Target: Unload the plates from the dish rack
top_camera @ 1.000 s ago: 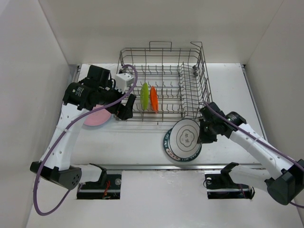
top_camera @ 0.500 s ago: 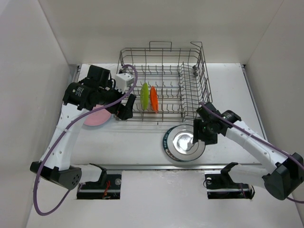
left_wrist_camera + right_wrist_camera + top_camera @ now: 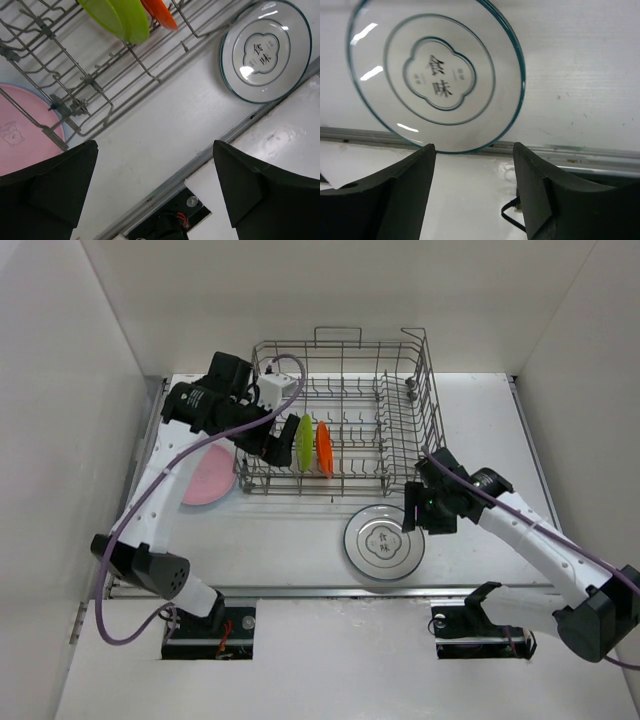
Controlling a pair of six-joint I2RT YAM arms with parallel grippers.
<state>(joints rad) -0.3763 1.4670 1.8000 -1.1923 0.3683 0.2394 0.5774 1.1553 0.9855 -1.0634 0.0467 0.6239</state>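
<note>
Reach favours the left gripper point(image 3: 280, 438), jaws apart, just beside the lime green plate point(image 3: 303, 444) standing edge-on in the dish rack point(image 3: 345, 344).

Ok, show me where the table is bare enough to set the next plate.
Bare table in front of the rack, between the pink plate and the white plates. Also the strip right of the rack. Crowded: near right, where the right gripper and its arm sit beside the white plates.
</note>
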